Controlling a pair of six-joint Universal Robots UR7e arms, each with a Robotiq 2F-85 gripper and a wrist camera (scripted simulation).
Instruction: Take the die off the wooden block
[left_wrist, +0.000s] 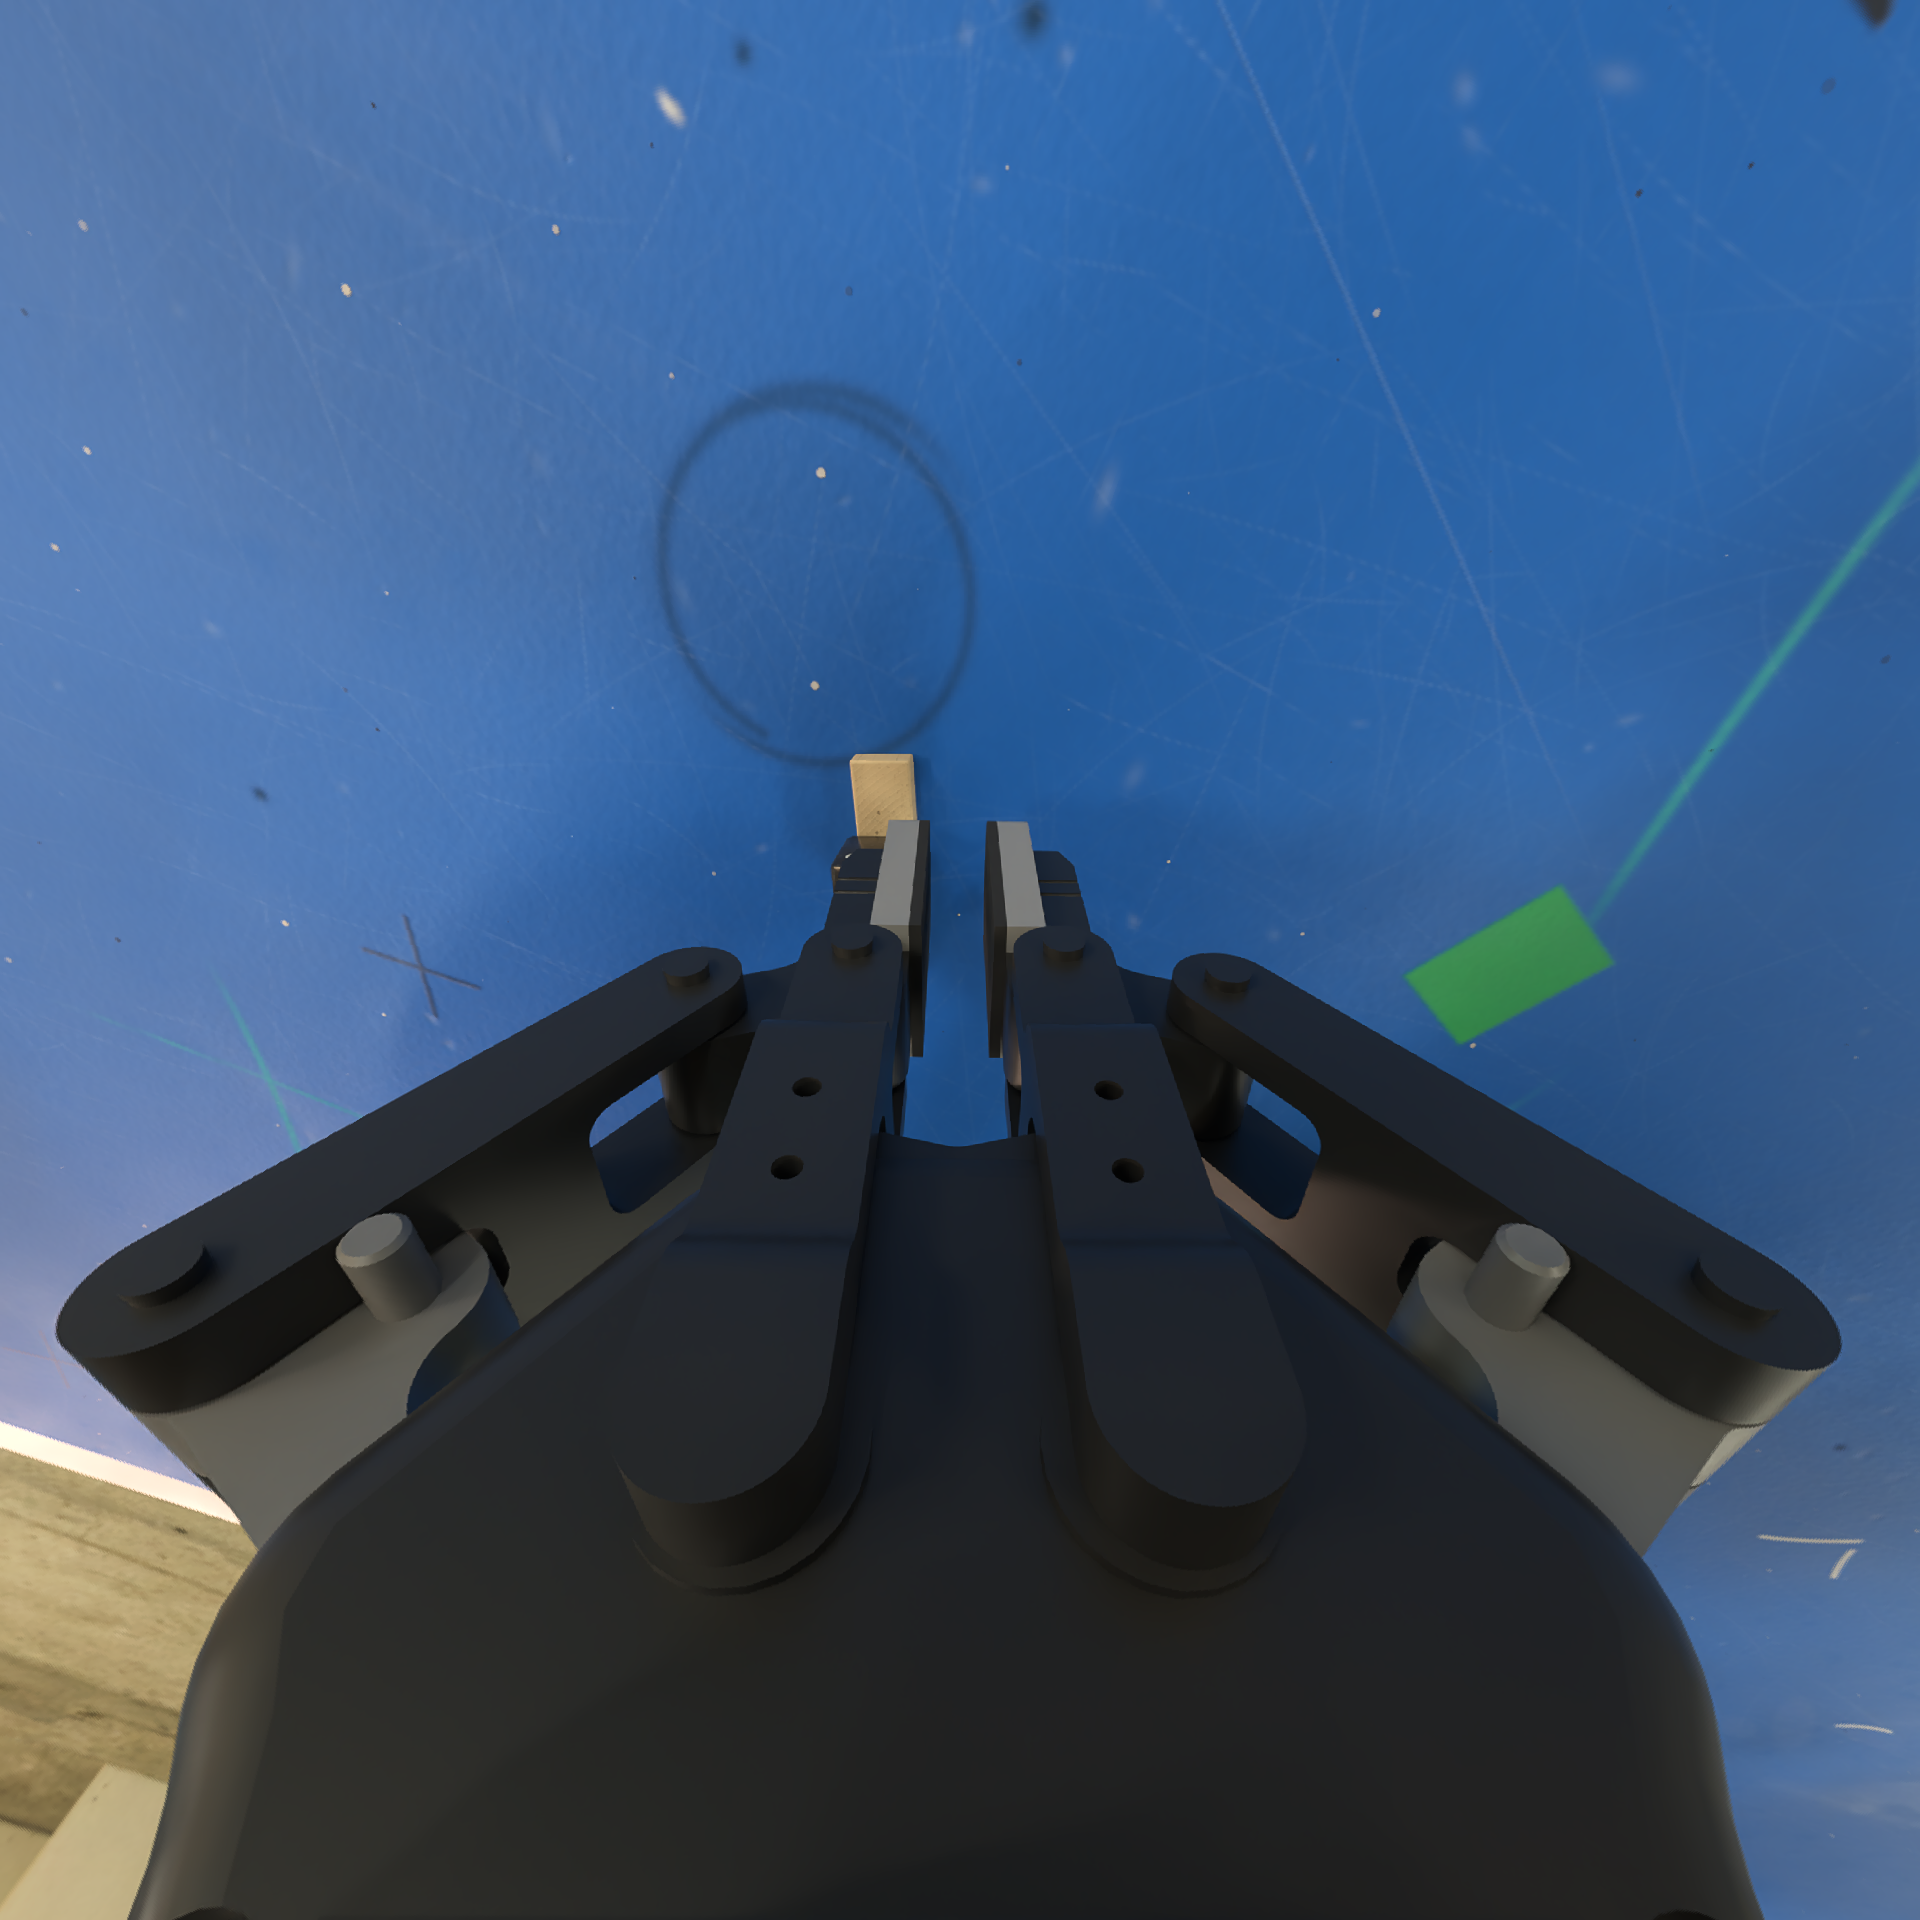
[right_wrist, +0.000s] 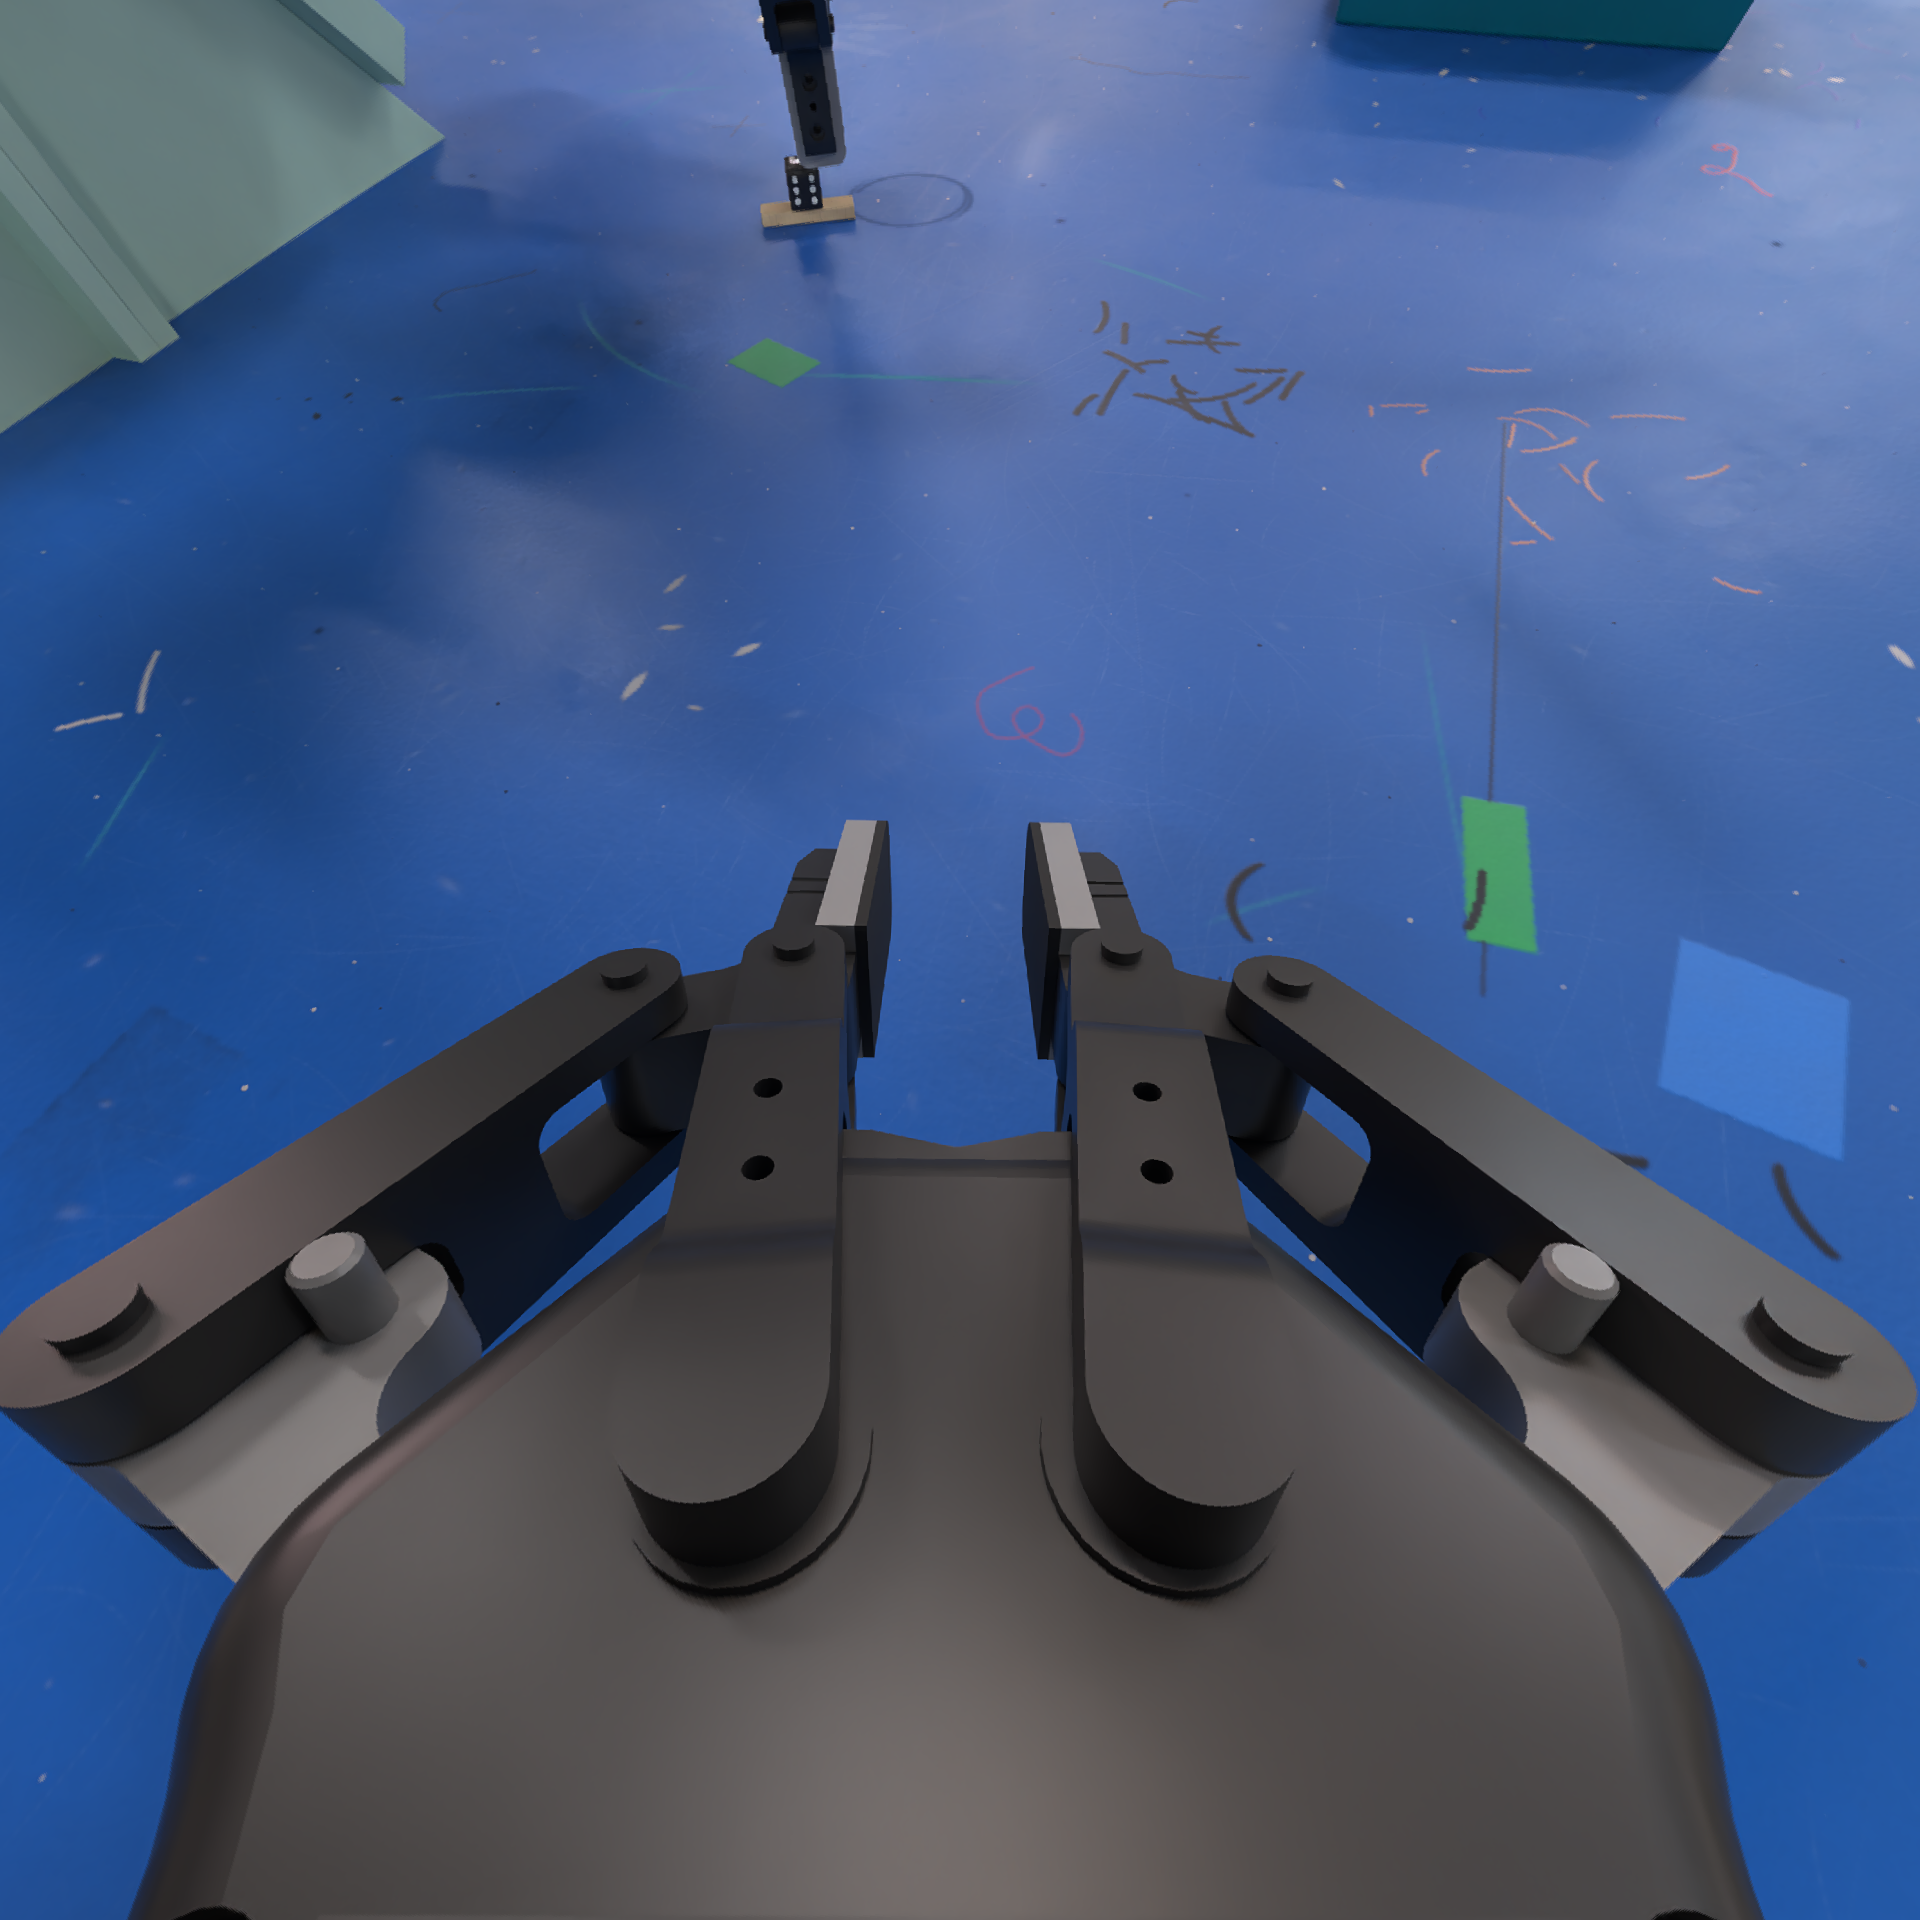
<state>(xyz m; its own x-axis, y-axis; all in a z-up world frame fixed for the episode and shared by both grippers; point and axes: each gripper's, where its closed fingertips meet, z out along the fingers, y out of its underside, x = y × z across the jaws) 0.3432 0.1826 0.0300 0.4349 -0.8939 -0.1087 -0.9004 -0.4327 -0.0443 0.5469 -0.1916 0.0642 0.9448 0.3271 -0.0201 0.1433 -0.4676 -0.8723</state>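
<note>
The die is a small black cube with white pips, and it stands on the wooden block, a thin, pale, flat slab lying on the blue bench. The bench surface is smooth and glossy, scuffed with fine scratches, pale flecks and chalk-like scribbles in red, orange, grey and white.

From the right wrist view, the left tool hangs straight above the die, its dark fingers pointing down with the tips at the die's top edge. From the left wrist view, the left tool shows a narrow gap between its grey rubber pads with only blue bench in it; the wooden block peeks out past the left fingertip, and the die itself is mostly hidden behind that finger. The left tool is released, gripping nothing.

The right tool is well away from the block, its pads parted and empty over bare bench.

A dark drawn circle lies just beyond the block. A green patch lies to one side, a pale green structure stands at far left, and a teal box sits at the far edge.
</note>
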